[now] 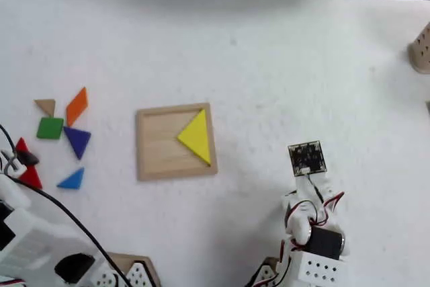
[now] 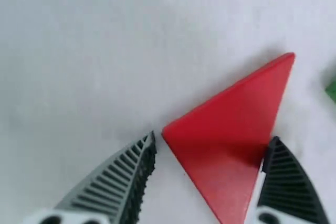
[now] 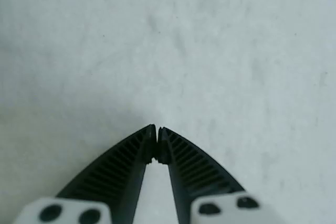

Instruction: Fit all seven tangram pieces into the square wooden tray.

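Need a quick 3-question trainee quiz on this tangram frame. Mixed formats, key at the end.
1. True or false: the yellow triangle lies inside the wooden tray.
2. Fill in: the right gripper is ____ (open or shut).
3. The red triangle lies: A. in the wooden tray; B. between the open fingers of the left gripper; C. under the right gripper.

Key: 1 true; 2 shut; 3 B.
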Controlling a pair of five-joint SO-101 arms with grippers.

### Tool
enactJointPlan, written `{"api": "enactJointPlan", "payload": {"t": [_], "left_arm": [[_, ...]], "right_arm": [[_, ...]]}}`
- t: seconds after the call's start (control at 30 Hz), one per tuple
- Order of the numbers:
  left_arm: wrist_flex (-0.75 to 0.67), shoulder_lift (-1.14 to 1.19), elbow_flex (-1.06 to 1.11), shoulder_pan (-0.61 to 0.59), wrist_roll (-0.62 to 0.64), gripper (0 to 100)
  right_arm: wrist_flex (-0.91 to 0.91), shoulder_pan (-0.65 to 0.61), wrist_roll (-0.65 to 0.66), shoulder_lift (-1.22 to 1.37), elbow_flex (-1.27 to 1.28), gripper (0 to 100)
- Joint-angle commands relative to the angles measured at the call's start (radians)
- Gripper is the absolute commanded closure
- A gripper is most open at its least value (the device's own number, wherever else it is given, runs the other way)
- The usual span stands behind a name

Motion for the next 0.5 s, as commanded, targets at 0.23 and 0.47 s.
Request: {"api": "enactJointPlan", "payload": {"t": [0.23,0.47], "left_arm": [[-0.087,0.012,-0.109,0.001,-0.006,68],[-0.054,0.013,-0.107,0.013,-0.055,68]], "right_arm": [[0.005,0.005,0.011,-0.005,0.009,98.1],[0.005,0.005,0.011,-0.005,0.009,98.1]]}}
